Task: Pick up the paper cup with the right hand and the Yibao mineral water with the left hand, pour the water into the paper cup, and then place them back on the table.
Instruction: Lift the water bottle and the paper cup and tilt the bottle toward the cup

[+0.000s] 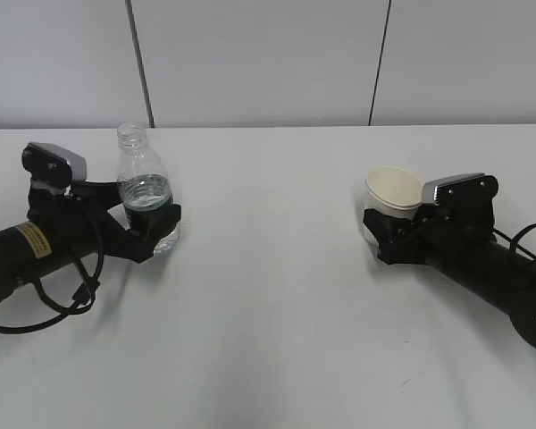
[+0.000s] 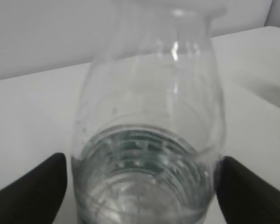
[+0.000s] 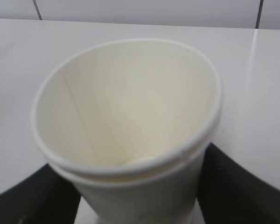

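Observation:
The Yibao mineral water (image 1: pixel 146 183) is a clear, uncapped bottle, about half full, standing upright on the left of the white table (image 1: pixel 268 304). My left gripper (image 1: pixel 156 231), on the arm with the yellow sticker, is closing on its lower body. In the left wrist view the bottle (image 2: pixel 149 116) fills the frame between the black fingers (image 2: pixel 37 186). The off-white paper cup (image 1: pixel 393 192) is on the right, empty, its mouth tilted toward the camera. My right gripper (image 1: pixel 384 234) is shut on its lower part. In the right wrist view the cup (image 3: pixel 130 102) sits between both fingers (image 3: pixel 242 186).
A black cable (image 1: pixel 62 308) loops on the table under the left arm. A grey wall with dark seams (image 1: pixel 138 63) rises behind the table's far edge. A faint small mark (image 1: pixel 404 382) lies on the tabletop at the front right.

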